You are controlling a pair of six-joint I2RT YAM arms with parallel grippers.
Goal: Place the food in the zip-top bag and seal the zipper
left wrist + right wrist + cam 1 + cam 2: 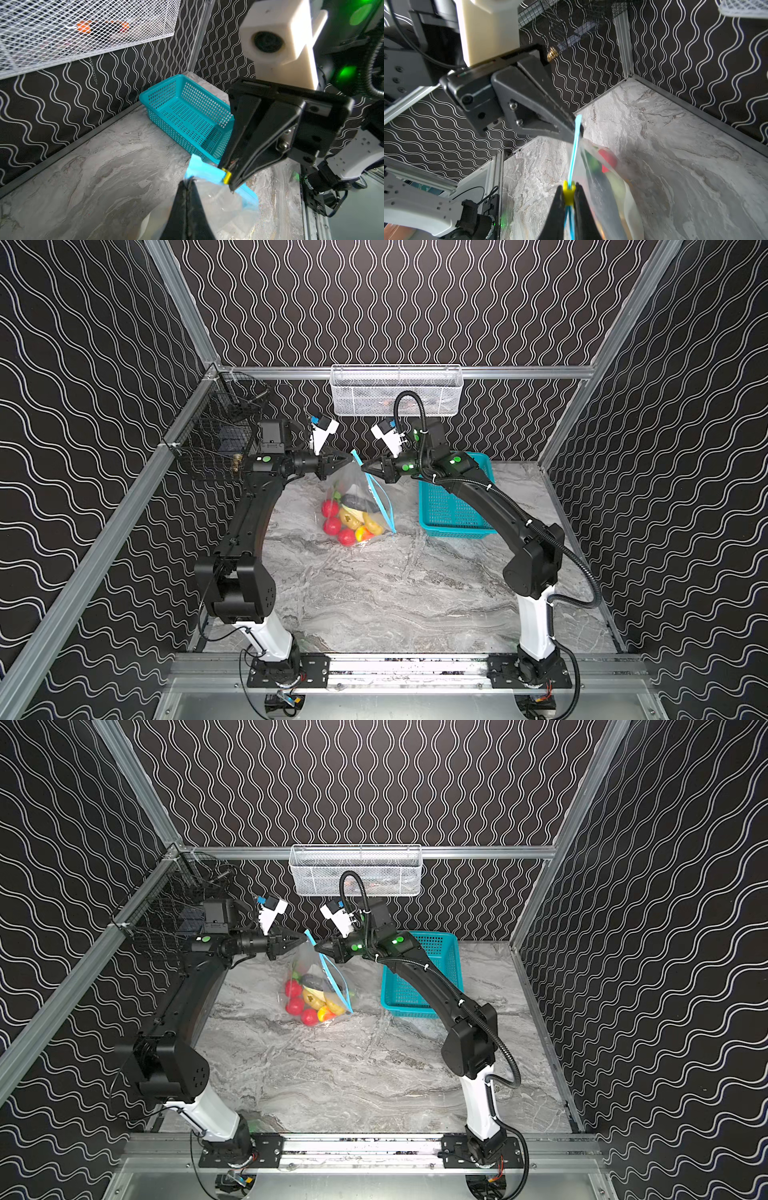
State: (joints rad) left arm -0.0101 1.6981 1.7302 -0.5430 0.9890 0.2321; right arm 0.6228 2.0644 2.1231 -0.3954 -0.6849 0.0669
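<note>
The zip-top bag (353, 493) (307, 969) hangs above the marble table from its top corner. The food (349, 522) lies heaped in its bottom: red tomatoes, yellow-brown potatoes, a dark cucumber. My left gripper (348, 460) (190, 179) is shut on the bag's top corner, just under the blue zipper (205, 172). My right gripper (363, 467) (568, 187) is shut on the yellow slider tab (568, 192) (227, 177), close to the left gripper's tips. The zipper (575, 145) runs taut between the two grippers. A red tomato (607, 158) shows through the plastic.
A teal plastic basket (453, 506) (187, 116) stands on the table at the back right, under my right arm. A white mesh basket (395, 389) hangs on the back wall. A black wire basket (220, 435) is fixed at the back left corner.
</note>
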